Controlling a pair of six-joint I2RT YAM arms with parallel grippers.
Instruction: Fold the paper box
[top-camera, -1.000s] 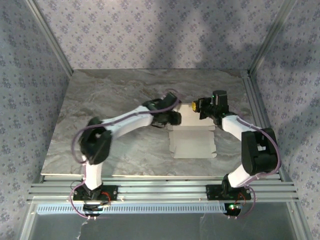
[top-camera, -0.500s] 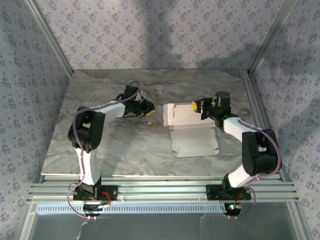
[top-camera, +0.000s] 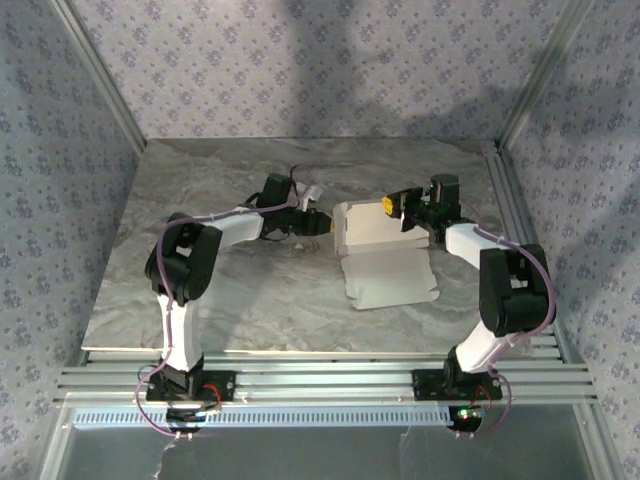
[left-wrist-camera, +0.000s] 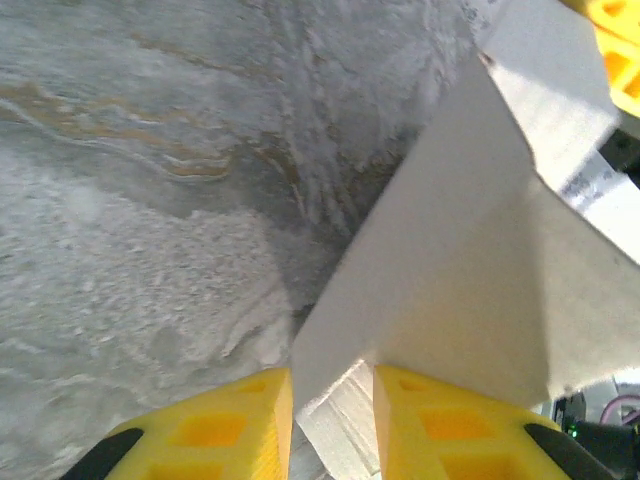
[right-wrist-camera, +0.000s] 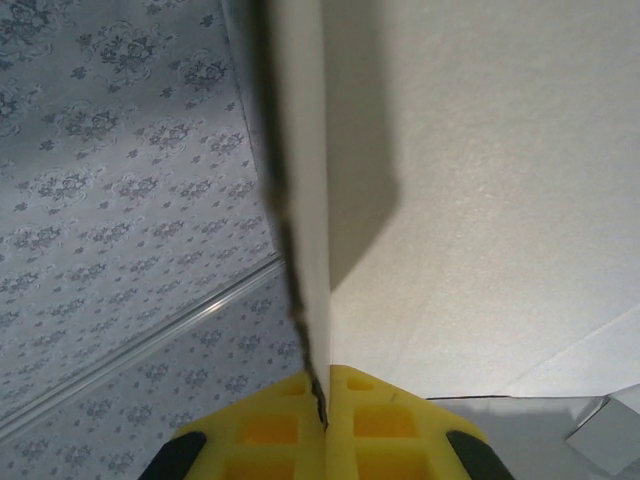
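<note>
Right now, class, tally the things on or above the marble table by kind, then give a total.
paper box: 1
robot arms: 2 (left arm, right arm)
yellow-fingered grippers: 2 (left gripper, right gripper)
Total: 5

Grey marbled tabletop (top-camera: 200, 290), faint tan veining up close. Walls (top-camera: 300, 70) on three sides, pale lilac-grey paper with a repeating floral motif. Aluminium posts (top-camera: 95, 70) slant up at the back corners. Slotted aluminium rails (top-camera: 320, 385) run along the near edge, another rail (top-camera: 508, 215) along the table's right side
</note>
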